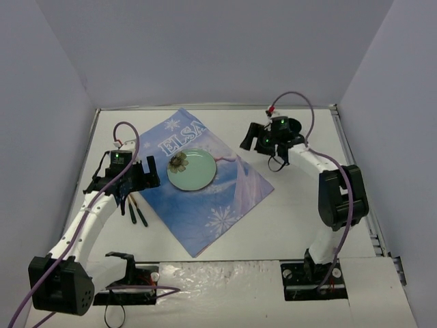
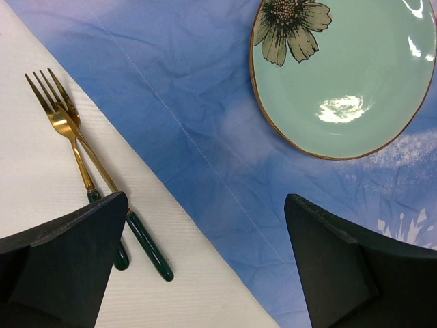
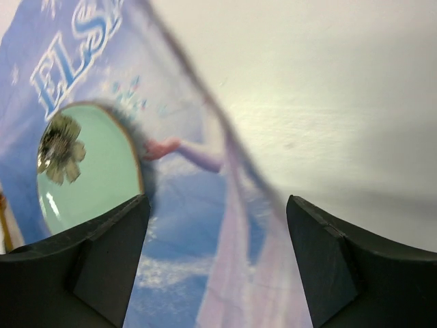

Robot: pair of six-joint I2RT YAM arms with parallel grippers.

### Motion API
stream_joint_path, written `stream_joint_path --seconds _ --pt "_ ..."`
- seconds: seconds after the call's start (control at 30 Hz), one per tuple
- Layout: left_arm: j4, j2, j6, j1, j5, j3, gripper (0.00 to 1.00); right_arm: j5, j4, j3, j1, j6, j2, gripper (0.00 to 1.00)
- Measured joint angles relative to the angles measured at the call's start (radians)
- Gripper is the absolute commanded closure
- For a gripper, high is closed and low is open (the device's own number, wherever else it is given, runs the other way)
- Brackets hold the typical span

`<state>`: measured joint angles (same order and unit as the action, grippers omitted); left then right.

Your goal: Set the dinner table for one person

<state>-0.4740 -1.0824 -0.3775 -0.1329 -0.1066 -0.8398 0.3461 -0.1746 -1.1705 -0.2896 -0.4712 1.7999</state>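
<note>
White matte dinner table [image 1: 300,205], spanning the grey-walled bay: blue snowflake-printed cloth [image 1: 225,205] carrying round mint-green flowered plate [image 1: 198,174], two gold green-handled forks [image 2: 75,137] just off its left edge; left gripper [image 2: 205,201] and right gripper [image 3: 217,198] agape, empty; dark cup at the back right seemingly next, for the right gripper.

My left arm [image 1: 89,219] and right arm [image 1: 313,161] are white tubes joined by chunky black housings. A purple cable [image 1: 127,128] loops along each, and a small green light [image 1: 117,156] glows at each wrist. My left gripper [image 2: 206,205] and right gripper [image 3: 217,201] end in matte black wedge-shaped fingers [image 2: 61,266].
</note>
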Motion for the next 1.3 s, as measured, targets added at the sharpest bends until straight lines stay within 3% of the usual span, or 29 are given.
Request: stream_joint_path --seconds 0.2,0.6,1.0,1.3 --pt "0.0 -0.006 0.001 0.0 0.0 0.0 0.03 -0.172 0.132 -0.096 0.115 0.247 -0.112 0.19" --pt "0.0 -0.021 0.002 0.0 0.0 0.0 0.03 -0.145 0.226 -0.26 0.34 0.619 0.024 0.22" --pt "0.0 -0.037 0.003 0.0 -0.001 0.0 0.03 -0.026 0.25 -0.31 0.408 0.802 0.172 0.28" --pt "0.0 -0.046 0.003 0.0 0.0 -0.001 0.03 0.03 0.251 -0.371 0.415 0.837 0.27 0.41"
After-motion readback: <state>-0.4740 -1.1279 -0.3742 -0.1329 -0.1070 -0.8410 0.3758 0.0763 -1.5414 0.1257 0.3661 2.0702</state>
